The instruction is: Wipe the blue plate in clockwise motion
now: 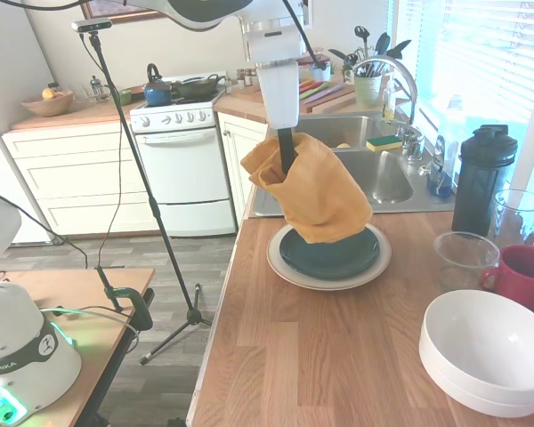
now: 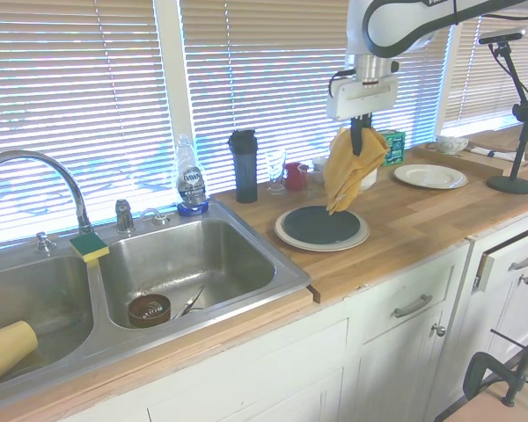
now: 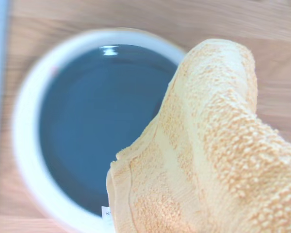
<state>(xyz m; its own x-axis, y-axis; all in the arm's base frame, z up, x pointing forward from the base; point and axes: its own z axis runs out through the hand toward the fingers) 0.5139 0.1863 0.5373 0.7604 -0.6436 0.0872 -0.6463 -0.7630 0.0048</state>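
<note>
The blue plate (image 1: pixel 334 258) (image 2: pixel 319 225) (image 3: pixel 97 121) is dark teal and glossy; it lies on a larger cream plate (image 1: pixel 289 269) (image 2: pixel 292 240) on the wooden counter beside the sink. My gripper (image 1: pixel 287 153) (image 2: pixel 359 134) hangs above it, shut on a yellow-orange towel (image 1: pixel 316 196) (image 2: pixel 348 171) (image 3: pixel 218 155). The towel droops from the fingers, and its lowest corner hangs just over the plate; I cannot tell whether it touches. In the first exterior view the towel hides the plate's far part.
The steel sink (image 2: pixel 194 264) lies beside the plates. Stacked white bowls (image 1: pixel 489 351), a red mug (image 1: pixel 527 274), a clear glass bowl (image 1: pixel 465 256) and a black shaker bottle (image 1: pixel 483 178) stand on the counter toward the window. Another white plate (image 2: pixel 429 176) sits further along.
</note>
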